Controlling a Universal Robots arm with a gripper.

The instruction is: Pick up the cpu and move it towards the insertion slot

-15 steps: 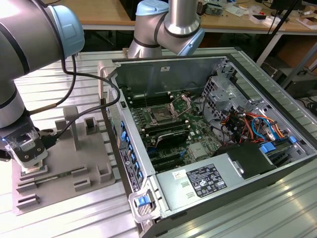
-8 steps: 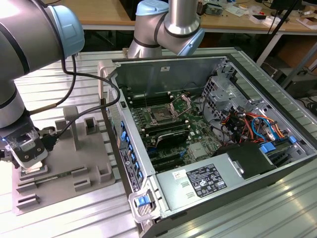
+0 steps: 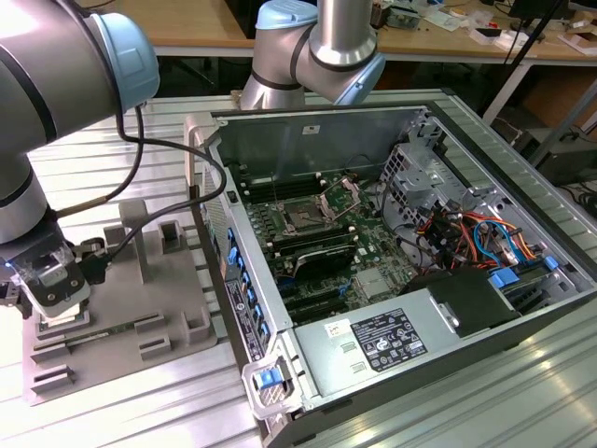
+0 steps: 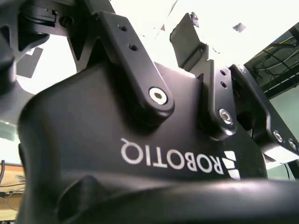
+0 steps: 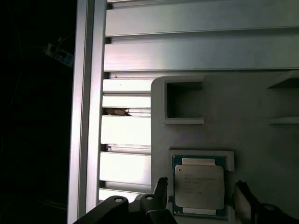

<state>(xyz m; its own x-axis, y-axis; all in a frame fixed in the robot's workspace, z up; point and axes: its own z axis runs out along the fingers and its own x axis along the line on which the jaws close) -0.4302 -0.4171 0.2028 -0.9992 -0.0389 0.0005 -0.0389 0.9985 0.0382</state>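
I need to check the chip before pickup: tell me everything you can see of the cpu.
The cpu is a flat square chip with a pale silver metal top bearing small print and a thin greenish rim. It lies flat in a square pocket of the grey tray. The tool hangs above, fingers open either side, seemingly not touching.

The cpu (image 5: 199, 186): pale silver top, green rim. Plain grey tray (image 5: 261, 140). Silver tabletop (image 5: 187, 46), ribbed in long bands.
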